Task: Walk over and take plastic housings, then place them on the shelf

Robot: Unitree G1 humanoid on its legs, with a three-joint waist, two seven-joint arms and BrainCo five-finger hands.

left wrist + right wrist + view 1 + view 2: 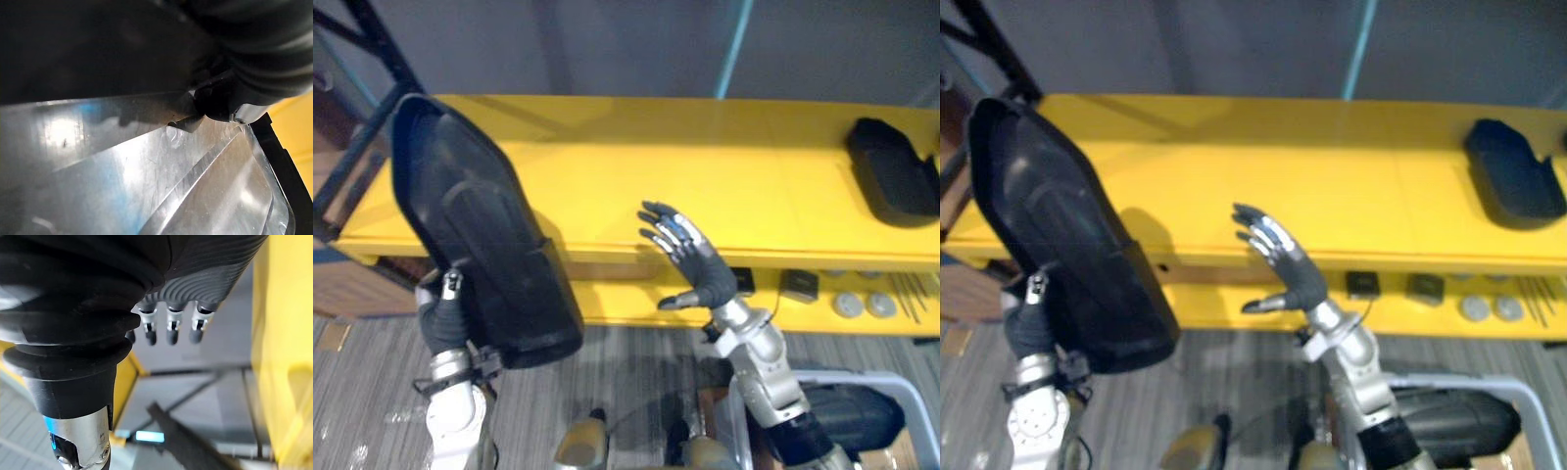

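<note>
A large black plastic housing (480, 235) stands tilted in the air over the left end of the yellow shelf (705, 166). My left hand (442, 315) is shut on its lower edge, the thumb lying on its front. Its glossy inner face (146, 171) shows close up in the left wrist view. My right hand (695, 259) is open with spread fingers (171, 325), holding nothing, at the shelf's front edge near the middle. A second black housing (893, 171) lies on the shelf at the far right.
Another black housing (852, 411) lies in a pale bin (901, 384) at the lower right. The lower shelf holds small black boxes (798, 284), silver discs (864, 305) and thin rods (911, 289). A dark frame post (372, 39) rises at the left.
</note>
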